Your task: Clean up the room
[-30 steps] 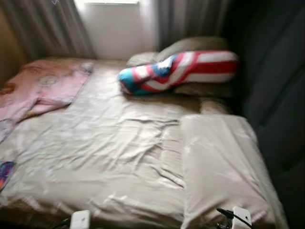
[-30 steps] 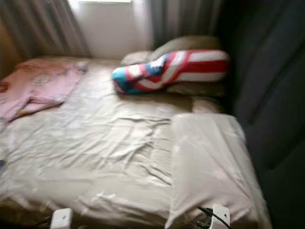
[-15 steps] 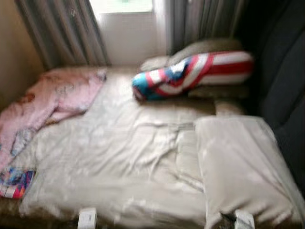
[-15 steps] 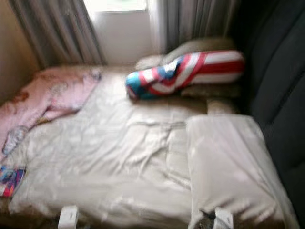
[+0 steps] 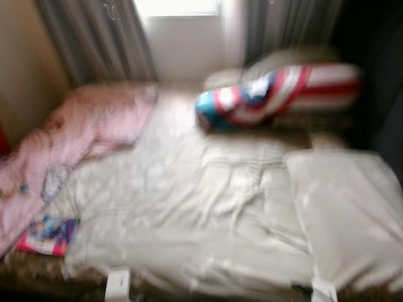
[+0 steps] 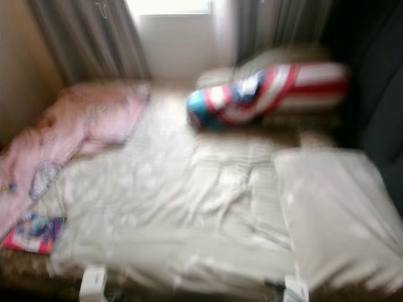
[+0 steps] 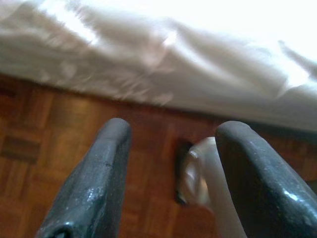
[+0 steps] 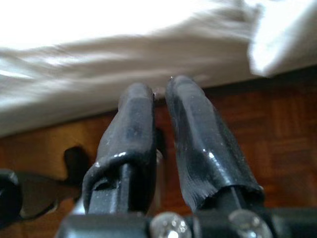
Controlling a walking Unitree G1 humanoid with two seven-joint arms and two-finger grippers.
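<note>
A bed with a rumpled cream sheet [image 5: 189,207] lies before me. A pink garment [image 5: 75,138] is spread over its left side. A small colourful flat item [image 5: 49,234] lies at the bed's front left corner. At the head end rests a red, white and blue bolster [image 5: 277,94], with a cream pillow [image 5: 346,214] on the right side. My left gripper [image 7: 171,134] hangs open over the wooden floor by the bed's edge, holding nothing. My right gripper [image 8: 158,91] hangs shut and empty, low beside the bed.
Grey curtains [image 5: 101,38] and a bright window [image 5: 179,25] stand behind the bed. A dark padded wall [image 6: 384,75] runs along the right. Parquet floor [image 7: 44,129] lies beneath the bed's edge, with a pale rounded thing [image 7: 200,173] on it that is too blurred to identify.
The camera has swung left, so the whole picture has shifted right. More of the pink garment and the colourful item now shows. Nothing on the bed has moved.
</note>
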